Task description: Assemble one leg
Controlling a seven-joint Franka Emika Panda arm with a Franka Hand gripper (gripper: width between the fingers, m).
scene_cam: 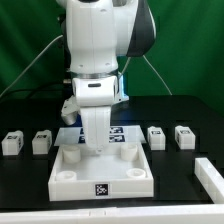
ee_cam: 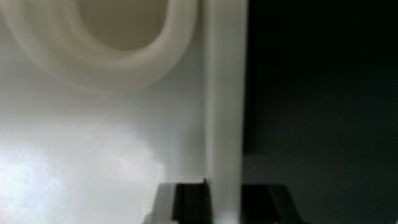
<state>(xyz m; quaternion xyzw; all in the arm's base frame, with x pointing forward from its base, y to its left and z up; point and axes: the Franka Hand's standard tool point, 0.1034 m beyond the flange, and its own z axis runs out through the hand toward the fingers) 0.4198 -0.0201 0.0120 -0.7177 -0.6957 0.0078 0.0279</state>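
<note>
Four legs lie in a row on the black table in the exterior view, each a small white block. Two are on that view's left point(scene_cam: 11, 142) point(scene_cam: 42, 141) and two on its right point(scene_cam: 156, 136) point(scene_cam: 184, 135). My gripper point(scene_cam: 92, 143) reaches down at the far edge of the large white square panel point(scene_cam: 100, 172). In the wrist view the dark fingers point(ee_cam: 189, 203) stand on either side of the panel's thin edge wall point(ee_cam: 226, 110), which fills the gap between them. A round corner socket point(ee_cam: 116, 40) of the panel point(ee_cam: 89, 140) shows close by. No leg is held.
The marker board point(scene_cam: 120, 132) lies behind the panel, partly hidden by the arm. A white obstacle bar point(scene_cam: 210, 176) sits at the exterior view's lower right. A green curtain backs the table.
</note>
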